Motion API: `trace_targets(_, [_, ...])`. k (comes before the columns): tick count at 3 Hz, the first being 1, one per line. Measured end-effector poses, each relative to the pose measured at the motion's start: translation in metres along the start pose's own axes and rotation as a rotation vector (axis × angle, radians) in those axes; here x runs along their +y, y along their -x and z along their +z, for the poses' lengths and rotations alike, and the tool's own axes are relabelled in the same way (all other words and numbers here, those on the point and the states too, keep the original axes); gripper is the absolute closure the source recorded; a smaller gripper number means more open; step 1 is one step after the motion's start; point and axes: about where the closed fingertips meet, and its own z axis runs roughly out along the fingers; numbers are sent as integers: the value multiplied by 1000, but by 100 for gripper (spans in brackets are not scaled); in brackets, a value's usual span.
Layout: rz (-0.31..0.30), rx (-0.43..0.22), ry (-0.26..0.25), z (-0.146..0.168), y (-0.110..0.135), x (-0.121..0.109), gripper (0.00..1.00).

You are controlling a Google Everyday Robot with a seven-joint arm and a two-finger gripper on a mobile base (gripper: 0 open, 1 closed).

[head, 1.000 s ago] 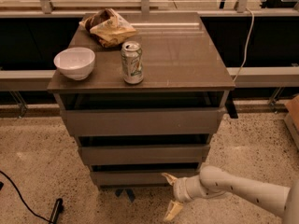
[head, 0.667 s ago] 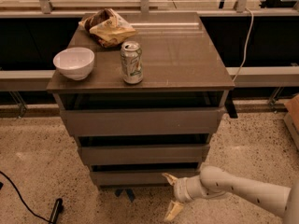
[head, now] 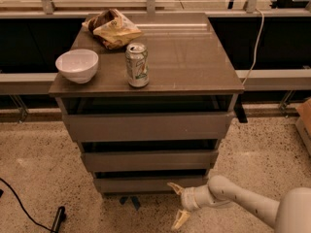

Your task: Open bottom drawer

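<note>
The gripper has moved lower since a second ago: the pale, rounded arm (head: pixel 243 200) is still reaching in low from the right. The grey-brown cabinet (head: pixel 194 57) is standing on speckled floor (head: pixel 39 178), with open room lying in front and leftward (a black cable (head: pixel 19 203) is trailing there). The bottom drawer (head: pixel 146 184), slimmest of three flat handleless fronts, is sitting lowest. On top, a crumpled bag (head: pixel 112 28), a white bowl (head: pixel 77 65) and a can (head: pixel 137 64) are resting. The gripper (head: pixel 176 205) is hovering by that drawer's lower right edge, fingers spread wide, gripping nothing.
</note>
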Motion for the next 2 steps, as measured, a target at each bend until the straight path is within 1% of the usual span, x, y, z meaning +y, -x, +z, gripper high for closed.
trace_targets(1, [-68, -44, -6, 24, -29, -14, 0])
trace_targets(2, [-95, -69, -22, 33, -37, -22, 0])
